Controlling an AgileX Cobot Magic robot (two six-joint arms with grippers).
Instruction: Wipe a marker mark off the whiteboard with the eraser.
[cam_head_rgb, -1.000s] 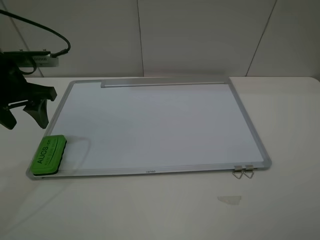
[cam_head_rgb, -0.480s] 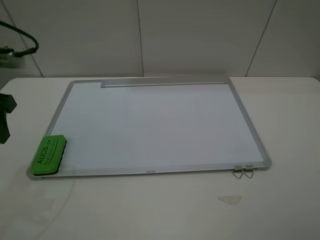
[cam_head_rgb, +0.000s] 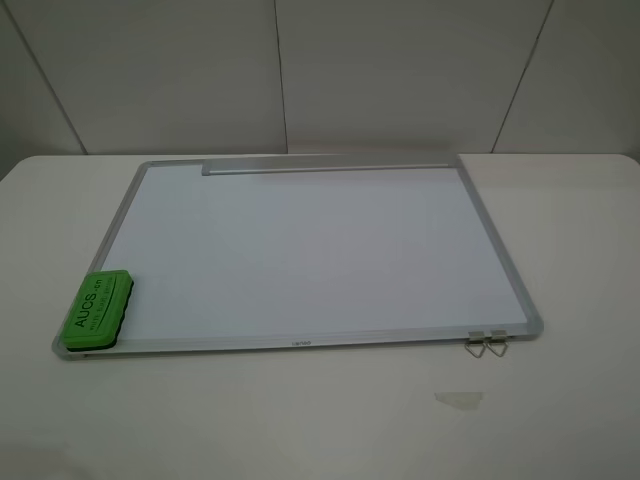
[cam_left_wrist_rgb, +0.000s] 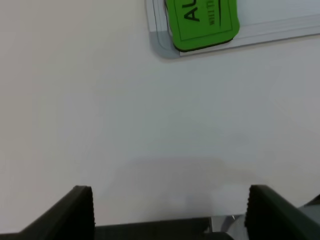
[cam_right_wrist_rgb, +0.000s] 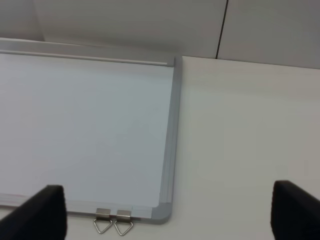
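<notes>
Eraser (cam_head_rgb: 96, 311): green block lying flat on the board's near-left corner, its outer end overhanging the frame; lettering up, nothing gripping it. Risk: a pick from the table side could catch the frame edge first and tip or skid the block off the corner. Left gripper (cam_left_wrist_rgb: 167, 212): seen only in its wrist view, over bare table (cam_head_rgb: 300, 420) just off that corner, jaws spread wide with nothing between them; out of the high view entirely, so any reach to the eraser would start blind from the side. Whiteboard (cam_head_rgb: 320, 250): flat on the table, grey tray strip (cam_head_rgb: 330, 165) along the far edge, two metal clips (cam_head_rgb: 485, 345) at the near-right corner. Risk: the board is not visibly fastened down, so a hard stroke may slide it. Marker mark: none visible on the white surface in either the high or right wrist view; probably gone, though a faint trace could be lost in the glare, and calling the job done on that evidence is the chief hazard. Right gripper (cam_right_wrist_rgb: 167, 217): near the clip corner, fingers set far apart, holding nothing. Risk: a low sweep here could snag the clips. Scrap (cam_head_rgb: 458, 399): small pale piece on the table in front of the clips, identity unclear.
</notes>
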